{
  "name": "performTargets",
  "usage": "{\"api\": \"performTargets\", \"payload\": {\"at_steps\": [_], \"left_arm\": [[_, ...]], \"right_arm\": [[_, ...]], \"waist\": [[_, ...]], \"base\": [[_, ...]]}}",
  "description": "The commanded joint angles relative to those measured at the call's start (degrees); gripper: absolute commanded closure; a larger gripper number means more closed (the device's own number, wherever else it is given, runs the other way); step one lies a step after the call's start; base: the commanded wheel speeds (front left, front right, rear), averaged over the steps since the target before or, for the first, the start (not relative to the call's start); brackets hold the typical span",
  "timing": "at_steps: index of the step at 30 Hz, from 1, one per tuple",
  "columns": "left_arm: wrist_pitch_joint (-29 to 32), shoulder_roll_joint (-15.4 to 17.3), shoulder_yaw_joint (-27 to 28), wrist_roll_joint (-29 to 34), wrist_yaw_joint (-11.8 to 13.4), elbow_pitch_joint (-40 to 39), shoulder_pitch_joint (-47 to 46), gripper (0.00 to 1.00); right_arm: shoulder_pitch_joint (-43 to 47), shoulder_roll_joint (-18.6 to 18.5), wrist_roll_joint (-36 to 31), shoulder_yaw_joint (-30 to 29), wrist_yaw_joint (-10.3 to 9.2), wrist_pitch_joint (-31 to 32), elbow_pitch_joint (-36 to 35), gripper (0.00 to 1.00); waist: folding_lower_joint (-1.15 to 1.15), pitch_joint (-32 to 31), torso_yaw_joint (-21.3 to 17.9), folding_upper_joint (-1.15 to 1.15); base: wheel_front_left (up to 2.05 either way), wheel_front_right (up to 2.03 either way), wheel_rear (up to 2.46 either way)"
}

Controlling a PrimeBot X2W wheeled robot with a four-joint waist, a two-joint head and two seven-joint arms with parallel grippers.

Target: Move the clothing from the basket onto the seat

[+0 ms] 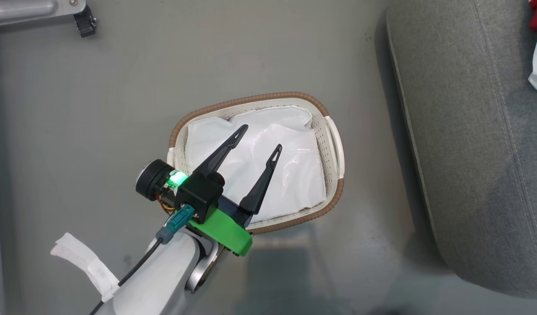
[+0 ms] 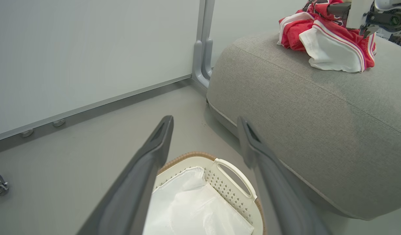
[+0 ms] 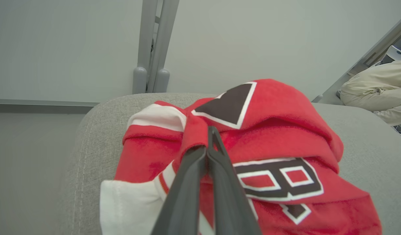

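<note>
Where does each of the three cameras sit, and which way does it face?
Head view: on the head, looking down at the basket and seat edge; open left hand and forearm show.
Left wrist view: on that wrist, looking over the basket toward clothing on the seat; its fingers show.
Right wrist view: on that wrist, facing the clothing; right hand shut on it.
Shared: both wrist views show the clothing.
</note>
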Motion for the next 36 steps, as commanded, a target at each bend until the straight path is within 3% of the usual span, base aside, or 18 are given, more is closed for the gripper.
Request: {"api": "performTargets", "payload": {"at_steps": [1, 2, 4, 5, 15, 22, 36], "left_arm": [[0.0, -0.3, 0.5, 0.1, 0.2, -0.2, -0.1, 0.0], [0.0, -0.4, 0.7, 0.1, 0.2, -0.2, 0.2, 0.0], [0.0, -0.6, 1.0, 0.2, 0.1, -0.3, 0.7, 0.0], [0.0, -0.7, 1.2, 0.3, 0.1, -0.4, 0.9, 0.0], [0.0, -1.9, 3.8, 0.3, -0.3, 0.0, 3.6, 0.0], [0.0, -3.2, 9.0, -0.4, 0.0, -0.2, 7.0, 0.0], [0.0, -7.1, 21.0, 2.1, 0.4, 0.9, 17.4, 0.0]], "right_arm": [[0.9, 0.1, -0.7, -0.7, -0.08, -0.5, -0.2, 0.96], [1.1, 0.5, -0.8, -1.1, -0.08, -0.5, -0.5, 0.8], [1.7, 1.6, -0.5, -2.2, -0.08, -0.5, -0.9, 0.38], [2.0, 2.0, -0.5, -2.4, -0.08, -0.5, -1.2, 0.0], [7.9, 3.7, 1.1, 0.5, -0.08, -0.6, -6.2, 0.0], [11.0, 5.3, 3.5, 5.0, -0.08, -0.6, -8.7, 0.0], [19.6, 9.2, 11.5, 15.8, -0.08, -0.5, -12.7, 0.0]], "waist": [[-0.01, -0.2, -0.5, 0.0], [-0.01, -0.4, -0.7, 0.0], [-0.01, -0.9, -1.3, 0.0], [-0.01, -1.2, -1.5, 0.0], [-0.01, -6.7, -3.2, 0.0], [-0.01, -12.2, -3.1, 0.0], [-0.01, -23.4, 3.1, 0.0]], "base": [[0.0, 0.0, 0.0], [0.0, 0.0, 0.0], [0.0, 0.0, 0.0], [0.0, 0.0, 0.0], [0.0, 0.0, 0.0], [0.0, 0.0, 0.0], [0.0, 0.0, 0.0]]}}
